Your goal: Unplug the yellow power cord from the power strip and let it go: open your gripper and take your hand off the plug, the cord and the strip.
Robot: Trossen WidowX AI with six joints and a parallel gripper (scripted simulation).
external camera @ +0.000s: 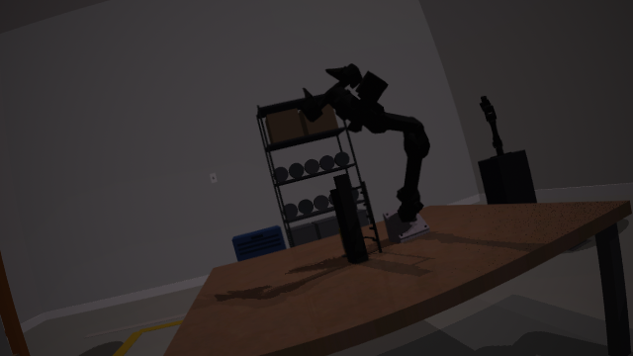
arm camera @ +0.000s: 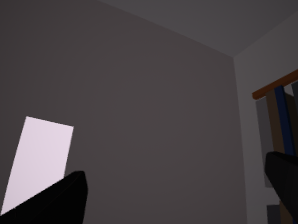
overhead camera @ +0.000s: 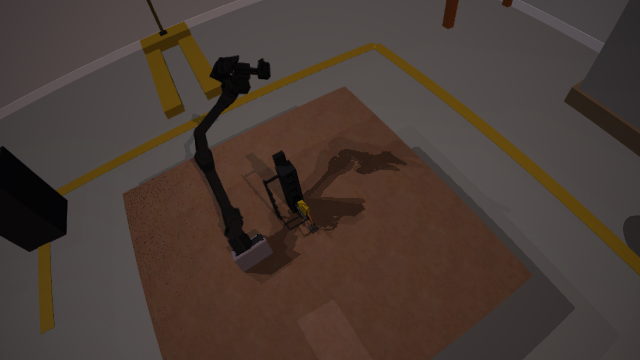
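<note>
The black power strip [overhead camera: 289,182] [external camera: 350,224] stands raised and tilted on the table. The yellow plug [overhead camera: 303,207] is at the strip's lower end in the top view, touching or very close to it. Whether its prongs are in a socket cannot be told. A short orange-yellow cord [overhead camera: 311,220] runs from it towards the table. In the exterior view the strip hides the plug. My gripper [external camera: 316,81] [arm camera: 178,172] is open and empty, high above the table and well away from plug, cord and strip. The wrist view shows only walls, a bright panel and a shelf between and beyond the fingers.
A thin black frame [overhead camera: 273,200] [external camera: 372,218] stands beside the strip, on the side of the arm's base. The arm's pale base [overhead camera: 254,254] [external camera: 406,228] is on the brown table [overhead camera: 425,240] [external camera: 277,307]. The arm's shadow falls across the table.
</note>
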